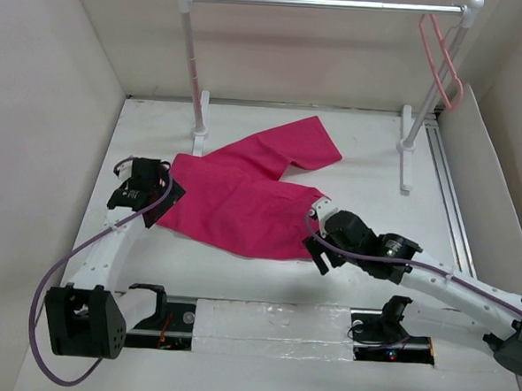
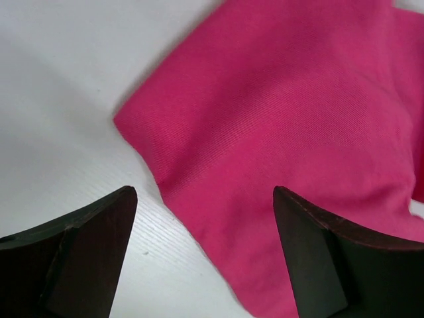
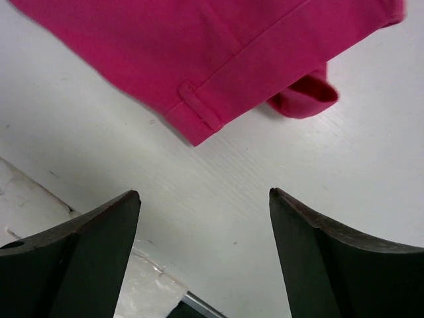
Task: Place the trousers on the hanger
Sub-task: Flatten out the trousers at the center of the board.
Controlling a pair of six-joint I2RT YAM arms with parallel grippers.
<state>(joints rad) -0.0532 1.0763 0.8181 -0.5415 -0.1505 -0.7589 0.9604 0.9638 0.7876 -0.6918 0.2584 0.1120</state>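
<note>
On the surface (image 1: pixel 238 278), at centre, the trousers (image 1: pixel 243 199) were laid flat, with the hanger (image 1: pixel 442 65) hung well apart at 2 o'clock. A thin single edge could be pinched and lost through slipping. The left arm (image 1: pixel 107 244) was poised at the cloth's 9 o'clock edge and the right arm (image 1: pixel 433 277) at its 4 o'clock corner. Both pairs of jaws were held wide and empty.
</note>
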